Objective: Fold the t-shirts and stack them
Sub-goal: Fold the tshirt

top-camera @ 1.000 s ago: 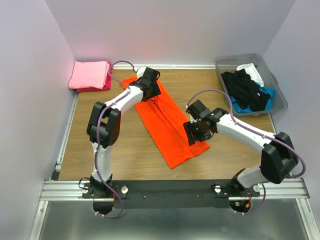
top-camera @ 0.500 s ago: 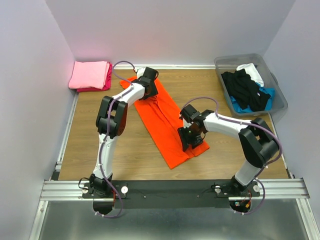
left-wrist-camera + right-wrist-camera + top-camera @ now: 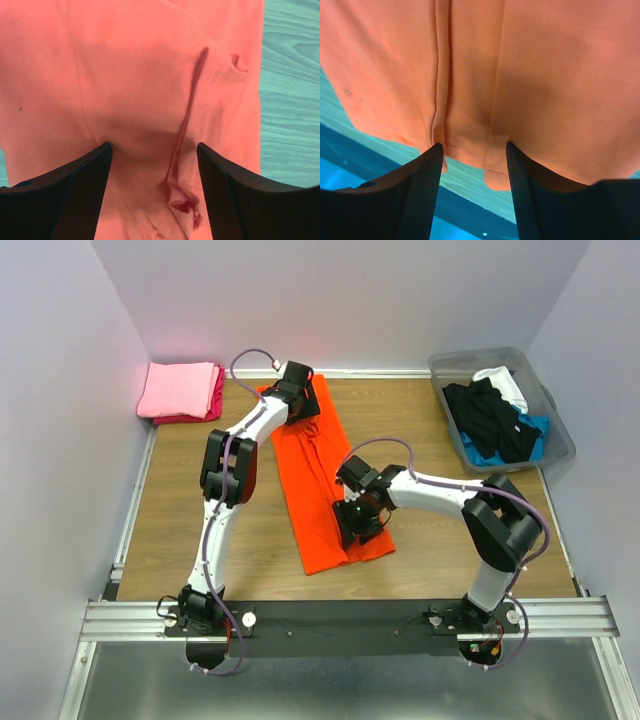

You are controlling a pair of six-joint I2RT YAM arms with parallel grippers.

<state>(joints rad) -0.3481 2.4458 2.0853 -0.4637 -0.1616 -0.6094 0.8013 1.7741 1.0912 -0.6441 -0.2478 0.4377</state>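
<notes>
The bright orange t-shirt (image 3: 320,480) lies folded into a long strip on the table, running from the back centre toward the front. My left gripper (image 3: 300,405) sits on its far end; in the left wrist view (image 3: 155,150) the fingers stand open around a bunched fold of the orange cloth (image 3: 150,75). My right gripper (image 3: 357,523) sits on the strip's near right edge; its fingers stand part open at the hem of the orange cloth (image 3: 530,70) in the right wrist view (image 3: 475,147). Folded pink and magenta shirts (image 3: 182,391) are stacked at the back left.
A translucent grey bin (image 3: 555,435) at the back right holds black, white and blue shirts (image 3: 492,418). Walls close in at left, back and right. The metal rail (image 3: 340,620) with the arm bases runs along the near edge.
My right gripper has moved left with the orange shirt. Its near end has swung left, so the strip now runs nearly straight front to back instead of diagonally.
</notes>
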